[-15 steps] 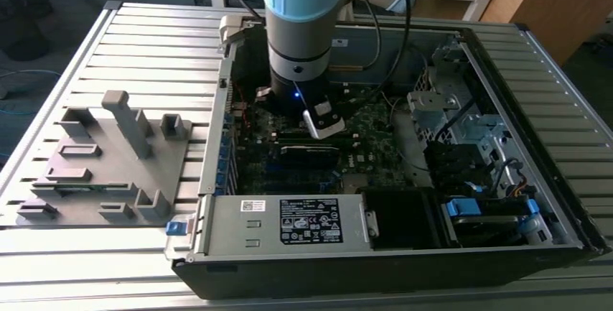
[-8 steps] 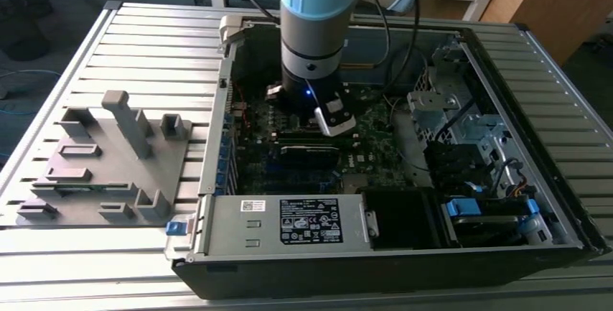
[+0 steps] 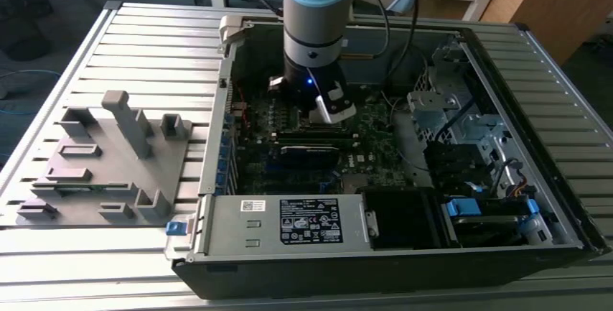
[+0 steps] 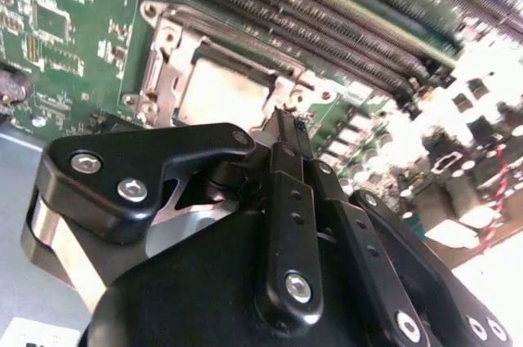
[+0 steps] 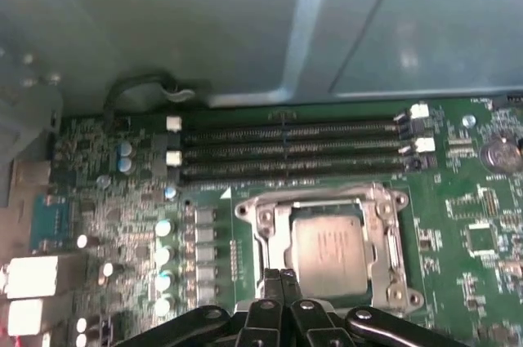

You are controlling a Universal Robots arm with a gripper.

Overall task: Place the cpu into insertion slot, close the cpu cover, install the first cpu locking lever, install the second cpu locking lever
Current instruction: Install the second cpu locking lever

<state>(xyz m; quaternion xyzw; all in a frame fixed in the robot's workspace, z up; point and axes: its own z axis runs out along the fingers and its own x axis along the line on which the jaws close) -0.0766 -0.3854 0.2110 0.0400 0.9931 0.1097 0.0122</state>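
Your gripper (image 5: 282,275) has its fingers pressed together on nothing, at the edge of the cpu cover (image 5: 271,242); beyond it, the cpu (image 5: 331,249) sits in the insertion slot (image 5: 391,242), memory slots (image 5: 286,149) behind

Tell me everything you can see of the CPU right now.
The small square CPU with a dull silver-grey metal top lies flat in the socket on the green motherboard, framed by the silver metal cover plate, just below the long black memory slots. The black gripper's fingertips meet at the frame's edge beside it.
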